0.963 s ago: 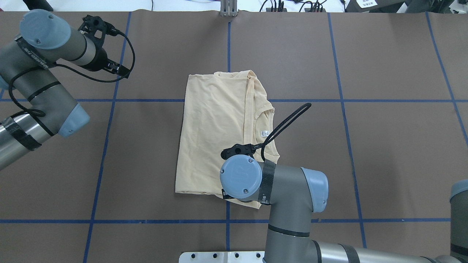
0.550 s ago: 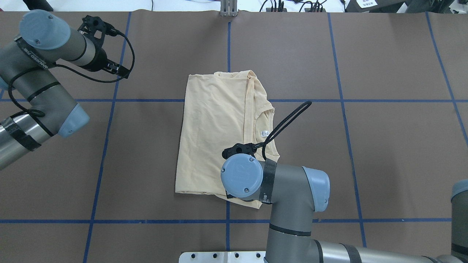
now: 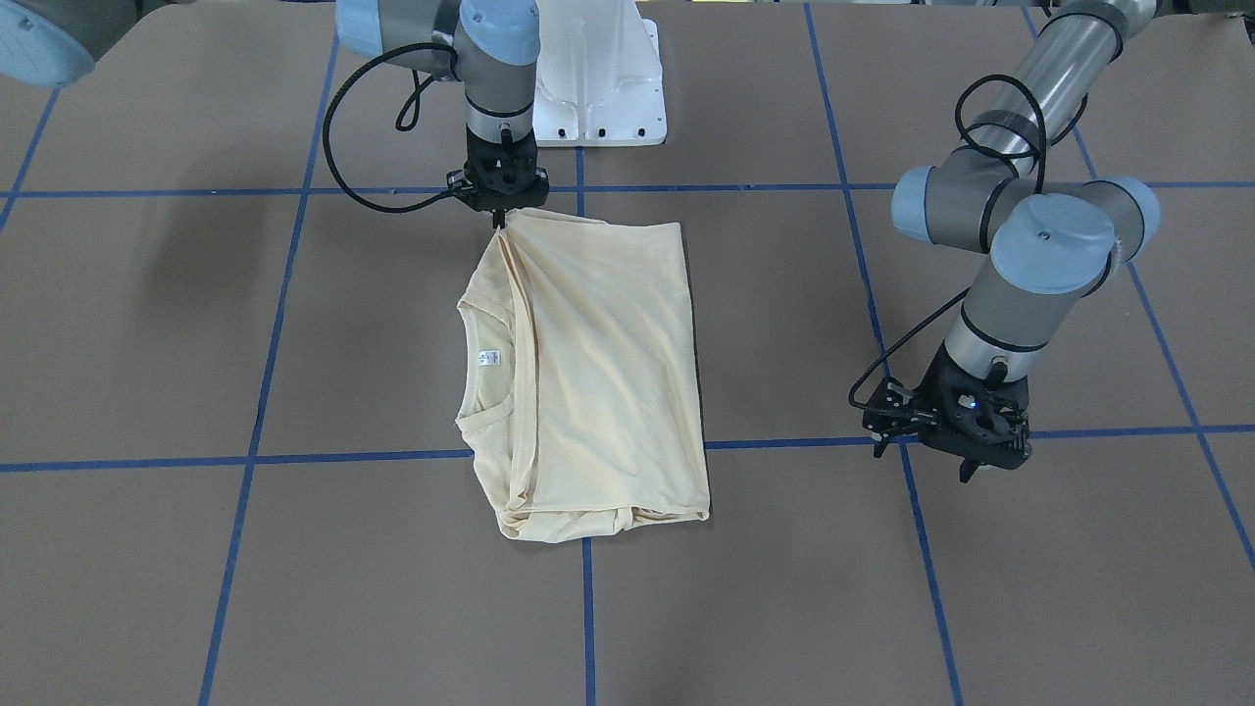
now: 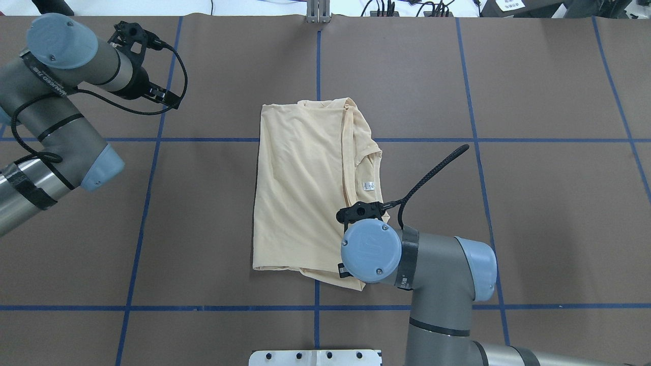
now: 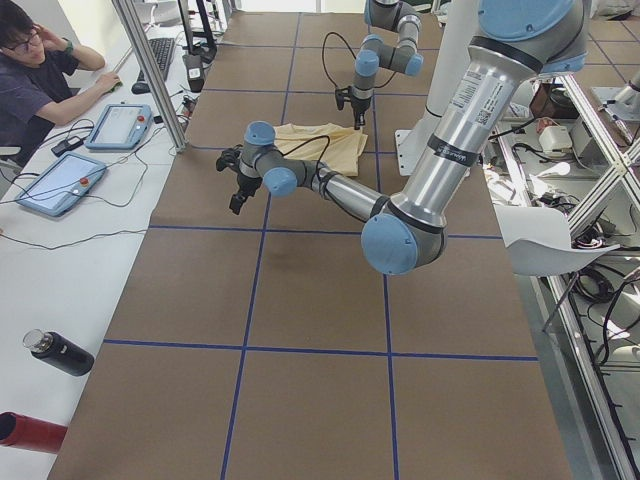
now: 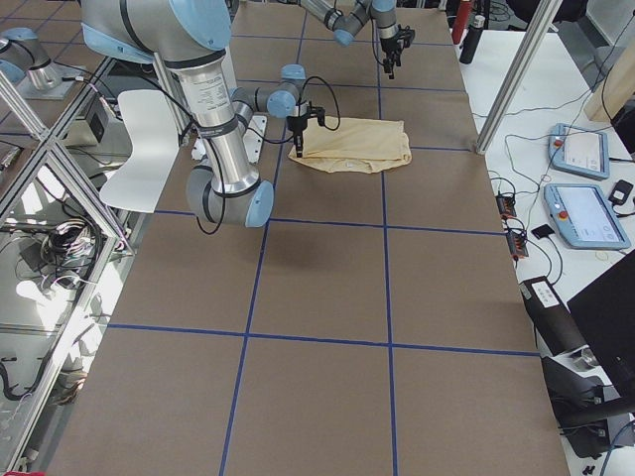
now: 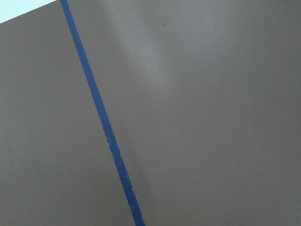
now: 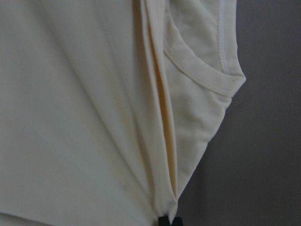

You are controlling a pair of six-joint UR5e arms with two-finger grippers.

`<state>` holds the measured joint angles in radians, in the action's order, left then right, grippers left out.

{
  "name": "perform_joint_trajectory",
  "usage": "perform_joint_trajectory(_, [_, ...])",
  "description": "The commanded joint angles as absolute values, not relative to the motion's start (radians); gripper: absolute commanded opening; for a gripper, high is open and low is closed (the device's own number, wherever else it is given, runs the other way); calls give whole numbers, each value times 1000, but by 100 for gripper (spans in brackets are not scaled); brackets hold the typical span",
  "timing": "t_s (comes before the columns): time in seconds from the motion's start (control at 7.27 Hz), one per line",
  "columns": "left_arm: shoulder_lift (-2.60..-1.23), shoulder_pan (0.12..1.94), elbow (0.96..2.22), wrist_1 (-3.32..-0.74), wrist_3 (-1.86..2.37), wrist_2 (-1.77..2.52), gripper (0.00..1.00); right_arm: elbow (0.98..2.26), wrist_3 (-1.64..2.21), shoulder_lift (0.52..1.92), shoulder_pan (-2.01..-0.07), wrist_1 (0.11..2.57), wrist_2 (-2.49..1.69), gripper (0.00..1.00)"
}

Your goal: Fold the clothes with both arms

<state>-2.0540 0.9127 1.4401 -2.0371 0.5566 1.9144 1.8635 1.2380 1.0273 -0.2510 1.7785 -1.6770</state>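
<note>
1. Front-facing view: the T-shirt (image 3: 598,373) lies folded lengthwise into a narrow panel on the table (image 3: 196,324). My right gripper (image 3: 500,218) is closed down on the shirt's collar-side corner, pinching fabric there. The left gripper (image 3: 922,459) hangs well apart from the shirt's opposite long edge, jaws spread, holding nothing.
2. Overhead view: the right wrist hides its own fingers, so I cannot judge the pinch here.
3. Side views: the shirt sits flat; both are too small to tell anything about the grip.
4. Left wrist view: only bare table and blue tape (image 7: 101,122), no shirt.
5. Right wrist view: folds converge into the fingertip at the shirt's lower edge, beside the collar (image 8: 202,75).
6. My worry is that the thin fabric slips from so small a pinch. A one-handed pull could also drag the layers askew, since nothing holds the shirt's far end.
</note>
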Motion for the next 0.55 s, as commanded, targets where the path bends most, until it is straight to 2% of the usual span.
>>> perform_joint_trajectory(0.0, [-2054, 913, 1440, -2037, 557, 1914, 100, 1888, 1470, 1074, -159, 1772, -1602, 79])
perform_joint_trajectory(0.14, [-2054, 913, 1439, -2037, 555, 1914, 100, 1888, 1515, 1066, -135, 1770, -1550, 100])
perform_joint_trajectory(0.41, [-2054, 913, 1448, -2037, 557, 1916, 100, 1900, 1493, 1057, -193, 1749, -1563, 100])
